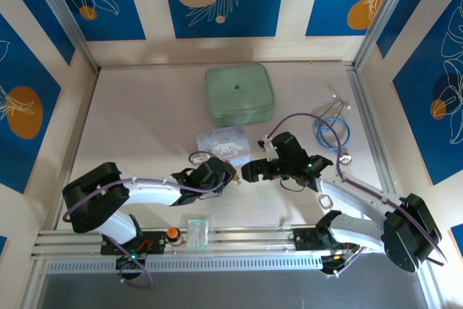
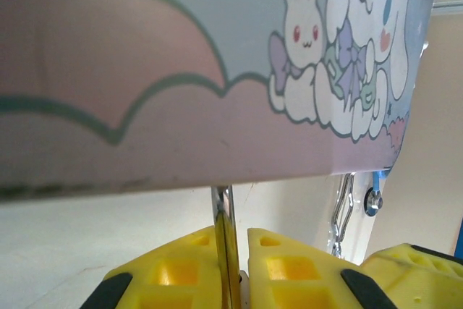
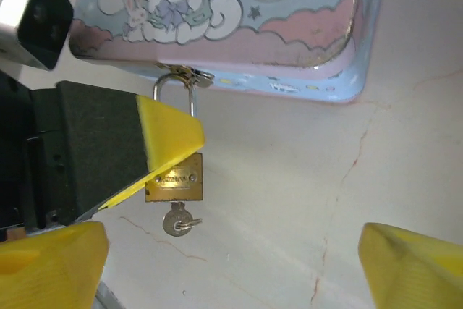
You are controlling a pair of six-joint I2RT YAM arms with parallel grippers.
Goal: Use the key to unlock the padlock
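The padlock (image 3: 173,182) is hung by its shackle (image 3: 173,95) from the latch (image 3: 184,74) of the lilac tin (image 3: 239,27), with the brass body just off the tin's front edge. The key (image 3: 177,221) is seated in the keyway at the bottom of the body and is not gripped by anything. The left gripper (image 2: 231,244) has its fingers pressed onto the padlock, pinched edge-on. One yellow pad (image 3: 170,135) is laid over the body's upper left corner. The right gripper (image 3: 231,236) has its fingers spread wide, near the key but apart from it.

Risks:
- The key head is tiny and close to the desk (image 3: 304,179), so it can be missed or knocked out of the keyway on closing.
- If torque is applied off-axis, the padlock can be twisted out of the left pinch, or the tin dragged by the shackle.
- The approach is crowded by the left pad, so a finger-to-finger clash is plausible.
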